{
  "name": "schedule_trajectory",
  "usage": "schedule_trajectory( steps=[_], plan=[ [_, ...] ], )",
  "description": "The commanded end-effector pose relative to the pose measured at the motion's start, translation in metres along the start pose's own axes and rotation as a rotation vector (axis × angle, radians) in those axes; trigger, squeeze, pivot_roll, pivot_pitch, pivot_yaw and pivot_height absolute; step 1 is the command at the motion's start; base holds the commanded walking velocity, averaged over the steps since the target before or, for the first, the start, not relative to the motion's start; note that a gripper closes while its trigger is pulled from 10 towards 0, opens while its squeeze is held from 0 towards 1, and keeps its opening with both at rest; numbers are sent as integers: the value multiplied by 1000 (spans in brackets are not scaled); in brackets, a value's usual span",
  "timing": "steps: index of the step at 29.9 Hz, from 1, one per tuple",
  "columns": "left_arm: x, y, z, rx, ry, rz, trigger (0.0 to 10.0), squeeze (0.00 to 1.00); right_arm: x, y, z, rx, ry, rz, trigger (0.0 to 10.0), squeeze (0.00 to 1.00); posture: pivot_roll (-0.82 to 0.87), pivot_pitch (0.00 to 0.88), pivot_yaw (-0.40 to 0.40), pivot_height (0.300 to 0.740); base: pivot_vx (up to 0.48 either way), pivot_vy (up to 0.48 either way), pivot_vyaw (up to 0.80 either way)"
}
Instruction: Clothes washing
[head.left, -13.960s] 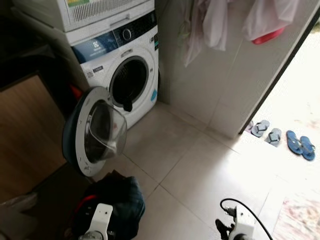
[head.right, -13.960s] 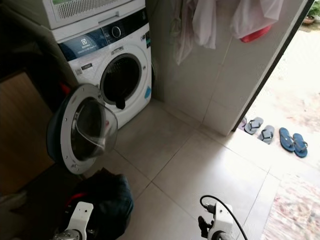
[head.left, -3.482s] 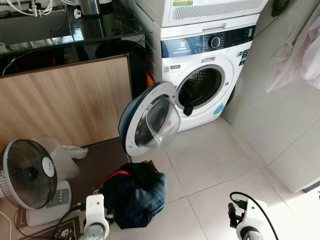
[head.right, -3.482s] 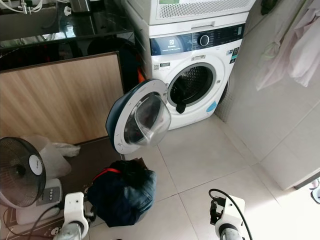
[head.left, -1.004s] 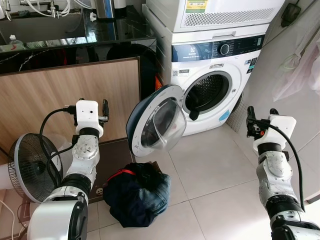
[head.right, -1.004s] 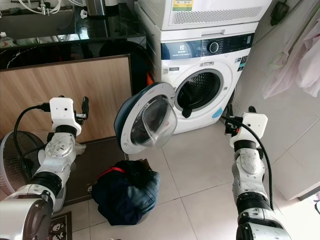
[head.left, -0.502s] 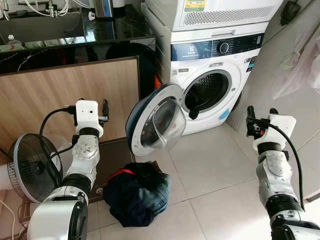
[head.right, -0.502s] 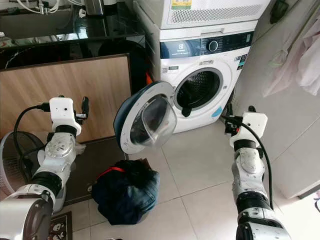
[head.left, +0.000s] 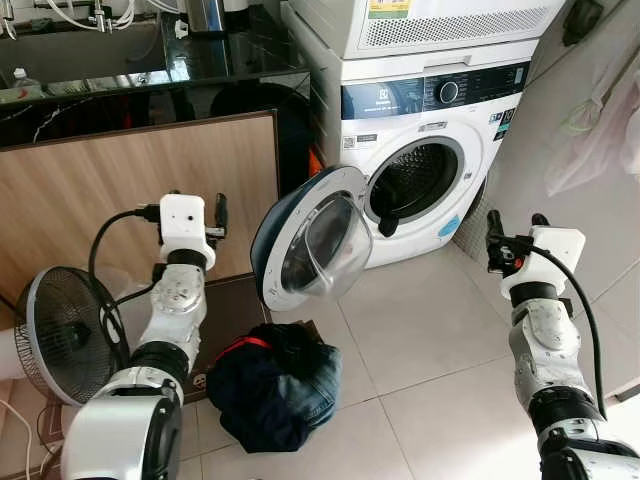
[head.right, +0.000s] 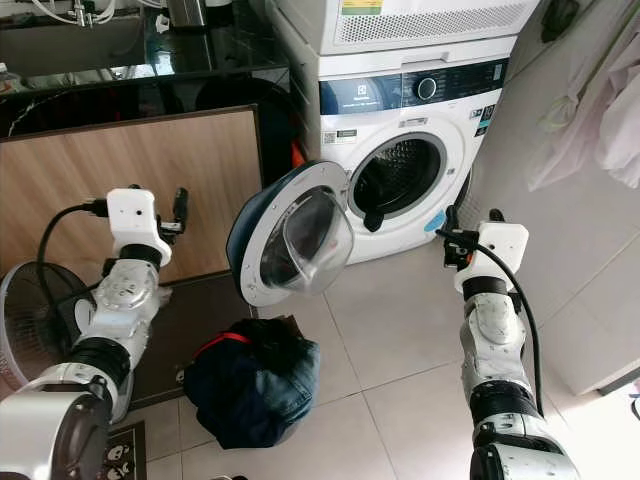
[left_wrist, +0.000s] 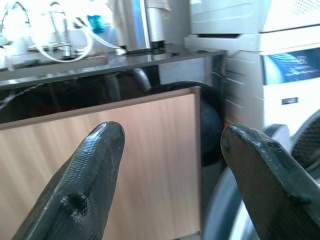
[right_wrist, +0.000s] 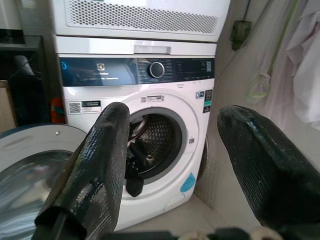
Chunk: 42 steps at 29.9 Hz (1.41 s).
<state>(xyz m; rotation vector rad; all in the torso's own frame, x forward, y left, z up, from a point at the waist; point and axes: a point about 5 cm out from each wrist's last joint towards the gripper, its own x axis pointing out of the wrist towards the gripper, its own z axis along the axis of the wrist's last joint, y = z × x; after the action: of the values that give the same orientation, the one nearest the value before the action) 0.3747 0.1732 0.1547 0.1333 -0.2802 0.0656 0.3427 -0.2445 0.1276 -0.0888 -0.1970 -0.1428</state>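
**Arms up, laundry still on the floor**

The pile of dark clothes (head.left: 275, 385) lies on the tiled floor (head.left: 430, 330), near the robot and just in front of the open washer door (head.left: 310, 240). It looks like jeans or similar blue fabric with a red strap or trim on its left edge; how many garments it holds cannot be made out. Nothing grips it.

The washing machine (head.left: 430, 150) stands at the far side with its drum open. A dark piece of cloth (head.left: 387, 226) hangs over the drum's lower lip, so part of a load may already be in; how much sits deeper inside is hidden in shadow.

Compared with half a second earlier, the left gripper (head.left: 219, 212) has shifted slightly right, toward the door, and the right gripper (head.left: 491, 238) has edged left toward the machine. Both are raised at about door height, well above the pile. Seconds before, the arms hung low at the frame's bottom edge. This reads as readying to work, with no pick-up begun.

Both wrist views show each gripper's two black fingers spread wide apart and empty.

To the left sit a wooden panel (head.left: 140, 190), a dark countertop (head.left: 150, 70) and a standing fan (head.left: 60, 335), cut off at the frame edge. Pale garments (head.right: 600, 110) hang at far right, partly cropped.
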Motion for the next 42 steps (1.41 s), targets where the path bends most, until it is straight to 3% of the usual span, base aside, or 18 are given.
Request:
schedule_trajectory(
  steps=[1,5,42],
  plan=[
    [5,-5,7,8,-20,-27,10000,0,5,2,8,-1,-31,11,10000,0,64,65,-12,740,0,0,0],
    [4,-11,7,-7,-22,-49,10000,0,5,4,8,1,-31,21,10000,0,60,60,-13,740,0,0,0],
    [4,-7,7,-2,-25,-41,10000,0,7,7,10,-11,-31,36,10000,0,56,30,-14,740,0,0,0]
  ],
)
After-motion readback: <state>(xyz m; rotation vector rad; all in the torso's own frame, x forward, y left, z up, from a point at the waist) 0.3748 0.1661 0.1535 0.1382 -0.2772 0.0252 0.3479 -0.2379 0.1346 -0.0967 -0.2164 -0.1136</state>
